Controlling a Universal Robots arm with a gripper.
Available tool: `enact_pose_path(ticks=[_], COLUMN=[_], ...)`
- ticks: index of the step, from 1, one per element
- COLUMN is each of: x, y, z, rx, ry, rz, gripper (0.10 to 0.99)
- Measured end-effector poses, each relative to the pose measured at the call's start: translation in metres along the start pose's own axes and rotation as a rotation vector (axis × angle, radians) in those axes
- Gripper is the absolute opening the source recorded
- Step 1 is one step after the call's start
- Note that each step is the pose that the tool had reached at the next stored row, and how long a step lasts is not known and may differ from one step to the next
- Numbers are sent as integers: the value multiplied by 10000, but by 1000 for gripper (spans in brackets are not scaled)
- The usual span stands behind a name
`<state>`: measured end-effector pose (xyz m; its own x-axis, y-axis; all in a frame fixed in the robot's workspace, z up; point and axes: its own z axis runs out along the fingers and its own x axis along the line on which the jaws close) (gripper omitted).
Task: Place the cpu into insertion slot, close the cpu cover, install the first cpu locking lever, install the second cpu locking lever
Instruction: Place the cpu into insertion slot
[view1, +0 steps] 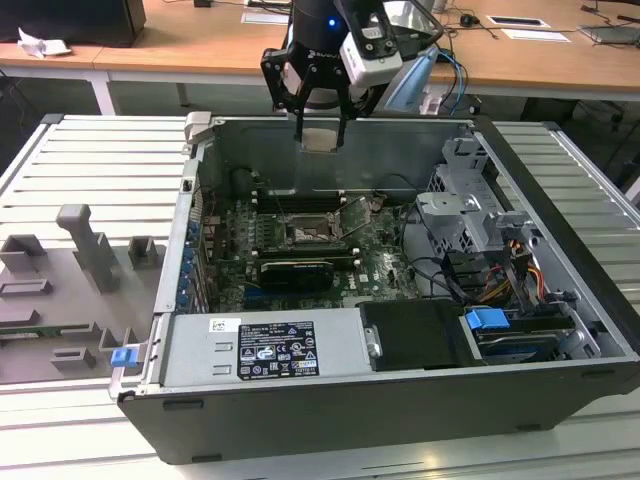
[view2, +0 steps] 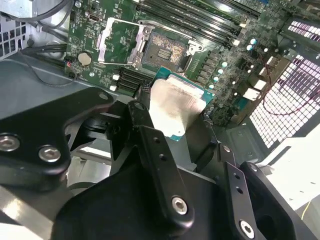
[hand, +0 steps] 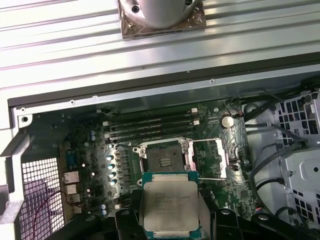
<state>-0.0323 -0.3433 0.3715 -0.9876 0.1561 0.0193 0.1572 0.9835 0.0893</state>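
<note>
Now your gripper (view1: 320, 141) clenched on cpu (hand: 170, 207), chip held in air above open case (view1: 300, 425), well above bare insertion slot (hand: 162, 154); cpu cover (hand: 210, 157) flipped open beside slot.

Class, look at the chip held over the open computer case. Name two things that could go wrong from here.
1. The chip is pinched by its edges in the gripper, well above the socket; it might slip or tilt.
2. Lowered off-square, it could snag the open cover beside the socket.

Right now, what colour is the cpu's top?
The cpu top is silvery-grey; first wrist view shows it best.
</note>
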Motion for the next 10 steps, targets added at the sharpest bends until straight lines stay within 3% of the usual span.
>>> enact_pose_path(ticks=[10], x=[0], y=[0], z=[1], rx=[-11], ry=[-50], rz=[554], gripper=[529])
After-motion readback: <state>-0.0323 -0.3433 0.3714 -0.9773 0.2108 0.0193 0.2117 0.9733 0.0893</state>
